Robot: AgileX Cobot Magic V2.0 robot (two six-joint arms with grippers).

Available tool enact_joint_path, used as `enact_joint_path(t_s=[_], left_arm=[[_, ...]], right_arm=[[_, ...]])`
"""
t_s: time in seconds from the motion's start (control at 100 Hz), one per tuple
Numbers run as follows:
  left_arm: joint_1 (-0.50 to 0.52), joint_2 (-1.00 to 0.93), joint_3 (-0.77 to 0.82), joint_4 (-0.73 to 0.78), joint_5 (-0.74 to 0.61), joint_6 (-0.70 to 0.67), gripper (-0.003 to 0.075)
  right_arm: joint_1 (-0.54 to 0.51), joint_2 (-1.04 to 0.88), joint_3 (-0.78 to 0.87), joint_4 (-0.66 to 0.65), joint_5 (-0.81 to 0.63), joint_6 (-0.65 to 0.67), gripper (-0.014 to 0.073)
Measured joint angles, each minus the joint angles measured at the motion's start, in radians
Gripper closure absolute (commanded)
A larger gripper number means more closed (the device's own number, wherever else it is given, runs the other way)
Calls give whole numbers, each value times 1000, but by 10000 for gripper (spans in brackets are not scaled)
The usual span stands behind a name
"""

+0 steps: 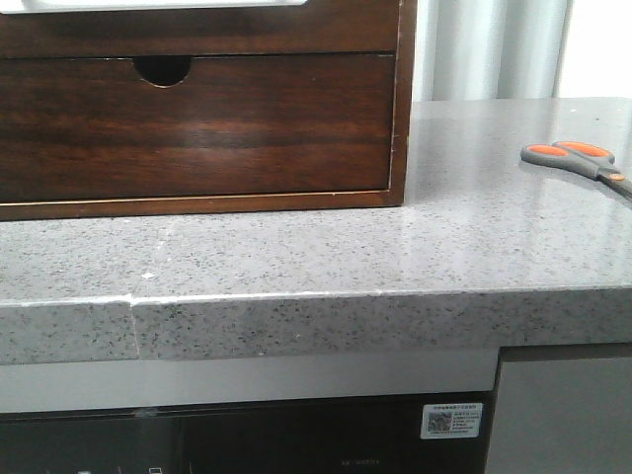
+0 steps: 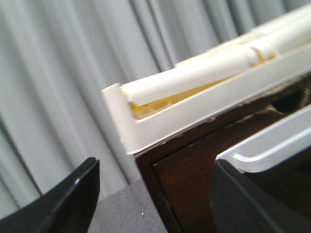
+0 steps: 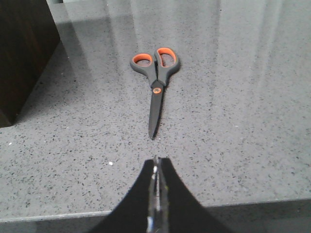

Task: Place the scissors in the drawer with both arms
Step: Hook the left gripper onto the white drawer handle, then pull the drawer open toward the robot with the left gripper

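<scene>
The scissors, with orange loops edged in grey, lie flat on the grey counter at the far right. In the right wrist view the scissors point their blades at my right gripper, which is shut and empty a short way from the tips. The drawer's plain dark front shows at the top of the front view. My left gripper is open and empty by the cabinet's corner. A whitish rim juts out beside one finger; I cannot tell if it is the drawer's inside. Neither gripper shows in the front view.
The wooden cabinet stands on the counter's left half, its lower drawer with a half-round notch shut. A white tray with white rolls sits on top. The counter's front edge runs across the view. Grey curtains hang behind.
</scene>
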State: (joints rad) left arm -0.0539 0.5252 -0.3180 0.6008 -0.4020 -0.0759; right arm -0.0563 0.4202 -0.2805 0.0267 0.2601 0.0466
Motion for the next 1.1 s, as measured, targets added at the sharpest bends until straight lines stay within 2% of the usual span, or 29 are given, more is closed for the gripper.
enact_joint_path(t_s=[0.15,0.37,0.58,0.89,0.99,1.1], left_arm=[[-31,124,-36,211,-91,0,366],[-102,328,-126,409,-111,4,372],[-155,479,-223,453,-115,64,372],[-159,605,-304,458,-115,121,375],[-159,629,-315,460,-115,132,428],[-159,644,-318,490,-115,136,566]], right_arm=[[0,0,9,0,-2,0,710],[0,2,12,0,-4,0,710],[0,2,12,0,-4,0,710],[0,2,12,0,-4,0,710],[0,2,12,0,-4,0,710],[0,2,12,0,-4,0,710]])
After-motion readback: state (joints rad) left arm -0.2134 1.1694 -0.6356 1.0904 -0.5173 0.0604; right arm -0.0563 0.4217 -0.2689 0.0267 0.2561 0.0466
